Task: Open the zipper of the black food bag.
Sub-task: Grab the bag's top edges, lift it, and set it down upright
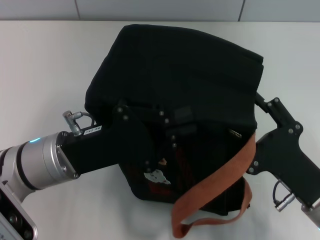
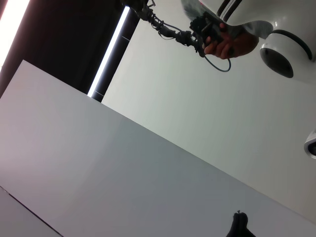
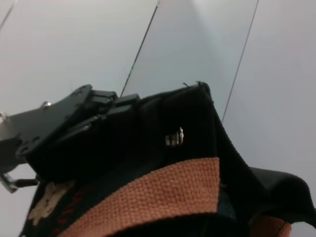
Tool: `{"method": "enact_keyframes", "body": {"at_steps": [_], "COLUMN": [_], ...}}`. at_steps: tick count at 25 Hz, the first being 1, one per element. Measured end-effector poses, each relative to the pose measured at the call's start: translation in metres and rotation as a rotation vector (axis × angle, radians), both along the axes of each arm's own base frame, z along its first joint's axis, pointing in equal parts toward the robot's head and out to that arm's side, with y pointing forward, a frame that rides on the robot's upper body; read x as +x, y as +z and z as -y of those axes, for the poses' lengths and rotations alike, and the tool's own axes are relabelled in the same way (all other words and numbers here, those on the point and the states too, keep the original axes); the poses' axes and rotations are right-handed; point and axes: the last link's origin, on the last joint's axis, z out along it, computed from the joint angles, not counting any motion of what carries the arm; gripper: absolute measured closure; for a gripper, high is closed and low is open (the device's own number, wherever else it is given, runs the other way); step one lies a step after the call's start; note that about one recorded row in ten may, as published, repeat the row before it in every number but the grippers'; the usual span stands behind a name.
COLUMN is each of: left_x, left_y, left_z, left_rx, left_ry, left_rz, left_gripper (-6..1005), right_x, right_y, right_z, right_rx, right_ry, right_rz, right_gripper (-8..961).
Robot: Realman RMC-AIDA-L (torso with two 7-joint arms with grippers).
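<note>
Sitting mid-bench, the black food bag (image 1: 185,75) is slumping between both arms. Left tool (image 1: 172,122) is pressing its front near the zipper (image 3: 174,138); right tool (image 1: 260,100) is touching its side; only the left one is gripping it.

A plain white tabletop (image 1: 45,75) stretches out on all sides, and a pale panelled wall (image 1: 160,9) rises behind its far edge.

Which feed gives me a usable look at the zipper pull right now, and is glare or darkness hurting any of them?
Right wrist view: the silver zipper pull catches light and stands out against the black food bag. Head view: evenly lit, but black end effectors blend into the black fabric; the pull is only a faint glint. Left wrist view: aimed away from the bag, with a bright light strip flaring.
</note>
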Motion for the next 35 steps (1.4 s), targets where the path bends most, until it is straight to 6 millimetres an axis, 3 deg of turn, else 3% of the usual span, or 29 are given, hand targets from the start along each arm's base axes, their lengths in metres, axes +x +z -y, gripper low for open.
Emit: {"method": "enact_keyframes", "body": {"at_steps": [16, 23, 35], "left_x": [0.001, 0.002, 0.002], "left_y": [0.000, -0.001, -0.001], "left_z": [-0.001, -0.001, 0.000], "left_rx": [-0.004, -0.007, -0.006], "left_ry": [-0.002, -0.003, -0.003], "left_rz": [0.001, 0.004, 0.005], "left_gripper": [909, 909, 908], "right_x": [0.000, -0.005, 0.002], "right_y": [0.002, -0.007, 0.006], "right_z": [0.014, 0.007, 0.012], "right_rx": [-0.015, 0.078, 0.211], "right_ry": [0.047, 0.004, -0.087], "right_rz": [-0.004, 0.050, 0.020], "right_gripper": [143, 144, 144]}}
